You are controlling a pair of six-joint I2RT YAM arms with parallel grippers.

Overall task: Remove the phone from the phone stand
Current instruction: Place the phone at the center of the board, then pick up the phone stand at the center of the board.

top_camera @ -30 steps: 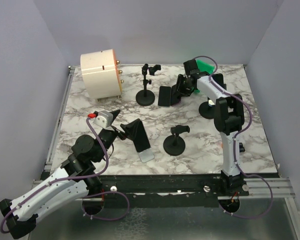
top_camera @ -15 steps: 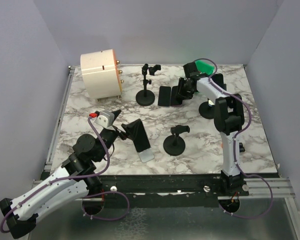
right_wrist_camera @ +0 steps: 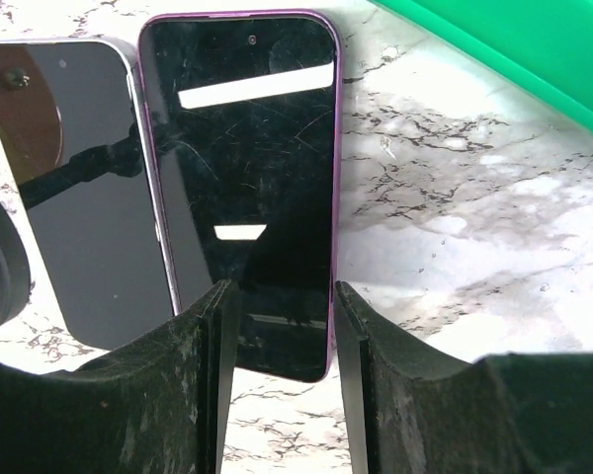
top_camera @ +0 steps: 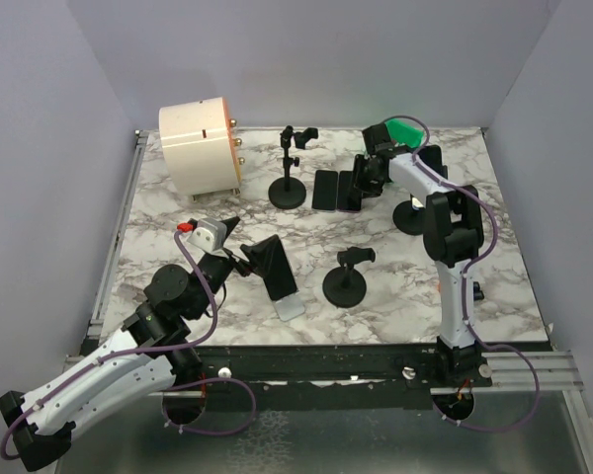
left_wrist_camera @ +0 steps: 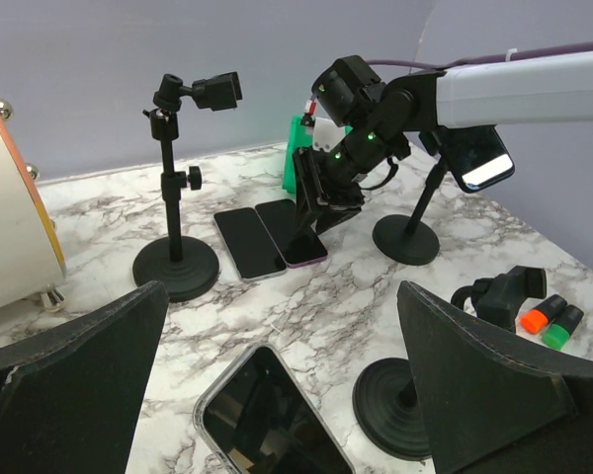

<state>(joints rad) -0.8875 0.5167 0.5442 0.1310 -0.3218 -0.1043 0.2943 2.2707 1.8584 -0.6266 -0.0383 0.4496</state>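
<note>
Right gripper (right_wrist_camera: 282, 326) jaws part open over purple-edged phone (right_wrist_camera: 242, 178), lying beside second phone (right_wrist_camera: 89, 188) on desk (right_wrist_camera: 445, 237) — flat, without overlap; left gripper (left_wrist_camera: 277, 385) jaws spread.

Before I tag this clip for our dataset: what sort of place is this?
Probably a lab test cell for robot manipulation, not a home or shop: plain grey walls box in a marble-patterned table, and several phone stands and phones are laid out as props.

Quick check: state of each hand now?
Left hand: open, holding nothing.
Right hand: part open over the purple-edged phone.
</note>
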